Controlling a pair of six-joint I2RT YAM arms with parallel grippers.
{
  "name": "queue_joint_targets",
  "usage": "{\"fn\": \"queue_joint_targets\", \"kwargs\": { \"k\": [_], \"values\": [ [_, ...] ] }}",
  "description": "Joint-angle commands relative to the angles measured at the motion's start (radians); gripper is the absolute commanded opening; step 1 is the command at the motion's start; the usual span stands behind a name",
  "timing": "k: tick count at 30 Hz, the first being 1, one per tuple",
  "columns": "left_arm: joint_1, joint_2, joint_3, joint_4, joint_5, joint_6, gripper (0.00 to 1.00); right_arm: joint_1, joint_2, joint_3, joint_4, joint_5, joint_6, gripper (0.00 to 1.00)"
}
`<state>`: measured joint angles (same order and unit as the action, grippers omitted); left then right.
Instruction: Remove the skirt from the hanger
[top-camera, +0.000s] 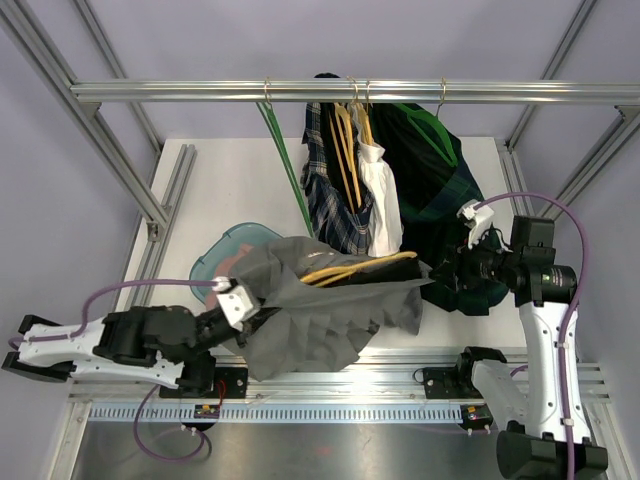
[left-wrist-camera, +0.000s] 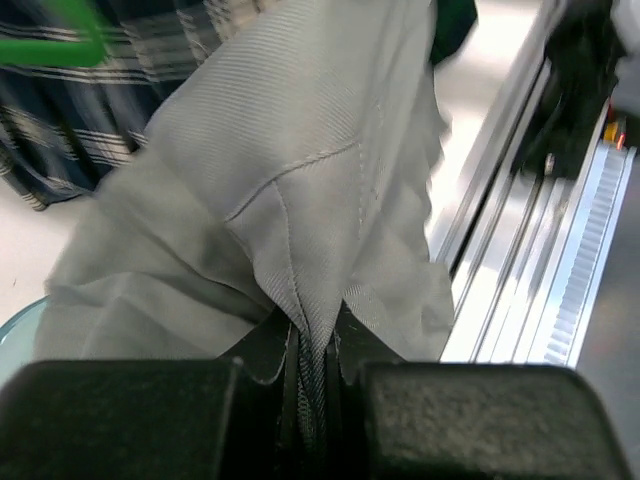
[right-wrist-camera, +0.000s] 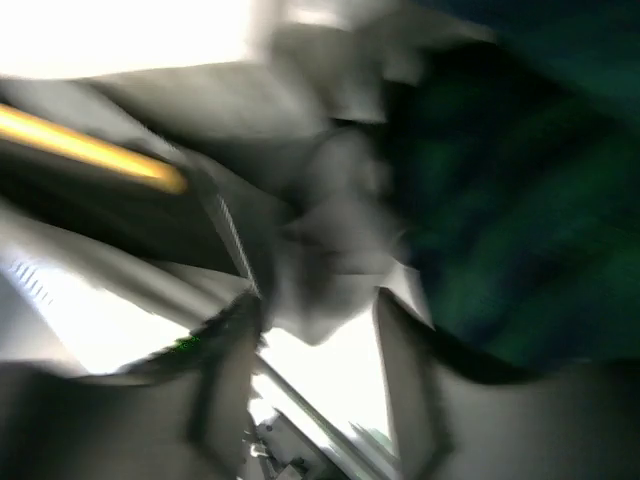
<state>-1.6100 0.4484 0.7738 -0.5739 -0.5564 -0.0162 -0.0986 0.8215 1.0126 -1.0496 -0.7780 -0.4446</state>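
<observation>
The grey skirt hangs bunched over a wooden hanger held low in front of the rail. My left gripper is shut on a fold of the skirt; the cloth is pinched between the jaws in the left wrist view. My right gripper is at the hanger's right end. The right wrist view is blurred: its fingers stand apart, a corner of grey cloth lies just beyond them, and the yellow hanger bar is at the left.
A metal rail carries a plaid shirt, a white garment, a dark green garment and a green hanger. A teal basin lies behind the left arm. Aluminium rails run along the near edge.
</observation>
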Motion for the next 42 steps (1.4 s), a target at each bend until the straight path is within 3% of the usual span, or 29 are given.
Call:
{"fn": "queue_joint_targets", "kwargs": {
  "k": [1, 4, 8, 12, 18, 26, 34, 42],
  "values": [
    [0.010, -0.131, 0.090, 0.183, -0.174, -0.034, 0.00, -0.061, 0.025, -0.020, 0.076, 0.319, -0.114, 0.64],
    [0.010, -0.096, 0.094, 0.180, -0.172, -0.041, 0.00, -0.061, 0.018, -0.017, 0.066, 0.247, -0.117, 0.77],
    [0.010, -0.028, 0.110, 0.169, -0.137, -0.050, 0.00, -0.061, -0.008, -0.003, 0.031, 0.159, -0.143, 0.79],
    [0.010, 0.025, 0.113, 0.195, -0.100, -0.045, 0.00, -0.061, -0.071, 0.030, -0.080, -0.004, -0.270, 0.82],
    [0.012, 0.097, 0.091, 0.223, -0.059, 0.037, 0.00, -0.061, -0.189, 0.081, -0.349, -0.239, -0.743, 0.88],
    [0.018, 0.197, 0.125, 0.193, 0.039, 0.136, 0.00, -0.061, -0.113, 0.168, -0.590, -0.348, -1.009, 0.89],
    [0.035, 0.337, 0.166, 0.220, 0.179, 0.197, 0.00, -0.050, -0.090, 0.182, -0.592, -0.455, -1.042, 0.94],
    [0.133, 0.444, 0.202, 0.331, 0.303, 0.240, 0.00, 0.042, -0.076, 0.100, -0.592, -0.463, -1.063, 0.94]
  ]
}}
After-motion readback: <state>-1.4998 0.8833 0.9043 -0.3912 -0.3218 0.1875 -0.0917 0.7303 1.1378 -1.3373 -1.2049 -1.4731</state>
